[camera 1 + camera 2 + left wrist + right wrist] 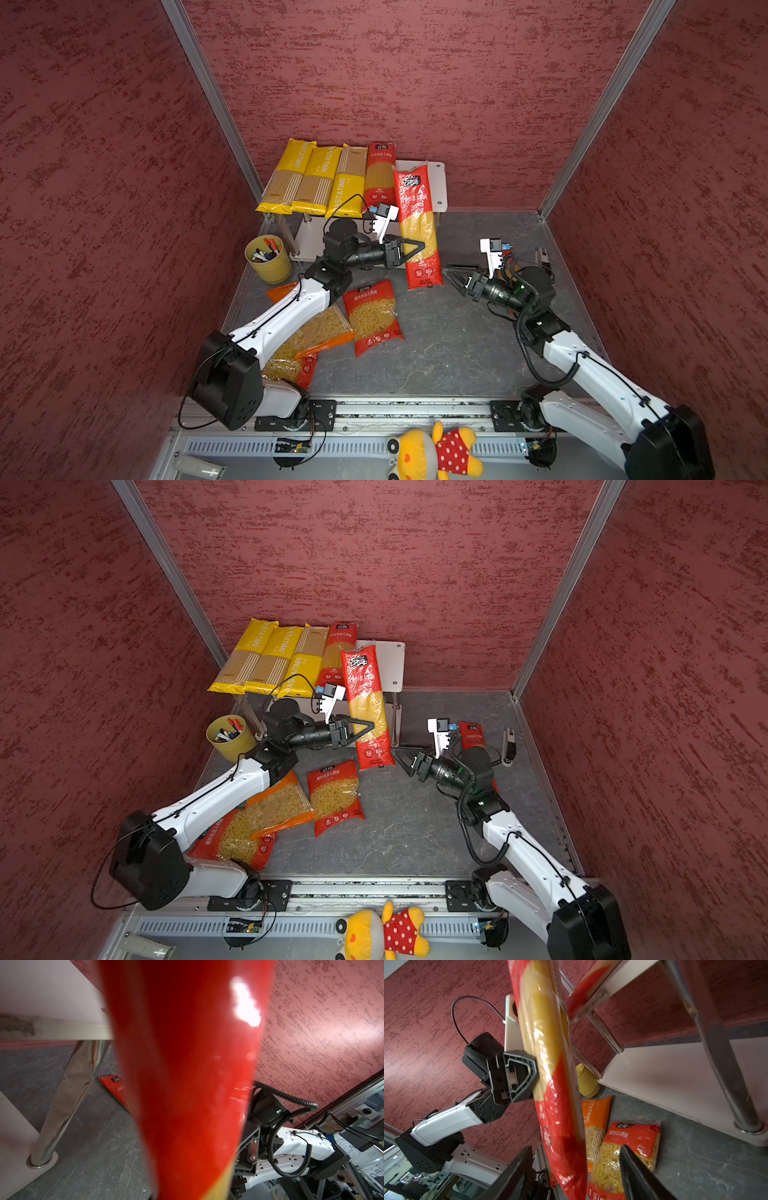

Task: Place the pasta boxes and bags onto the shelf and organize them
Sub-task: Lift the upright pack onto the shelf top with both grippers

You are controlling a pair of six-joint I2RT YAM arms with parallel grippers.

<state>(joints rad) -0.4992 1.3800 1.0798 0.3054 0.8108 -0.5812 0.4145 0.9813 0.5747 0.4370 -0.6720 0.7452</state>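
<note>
Red spaghetti pack (187, 1084), filling the left wrist view, is pinched mid-length in the left gripper (417, 246), tilted, upper end over the top board of the shelf (437, 183); right gripper (446, 269) stands spread beside its lower end.

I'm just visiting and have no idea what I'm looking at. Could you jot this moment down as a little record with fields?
Left hand: closed on a long red spaghetti pack, tilted up in front of the shelf
Right hand: open, holding nothing, near that pack's lower end
On the shelf's top board: three yellow packs, one red pack
On the grey surface: red short-pasta bag, orange macaroni bag
</note>
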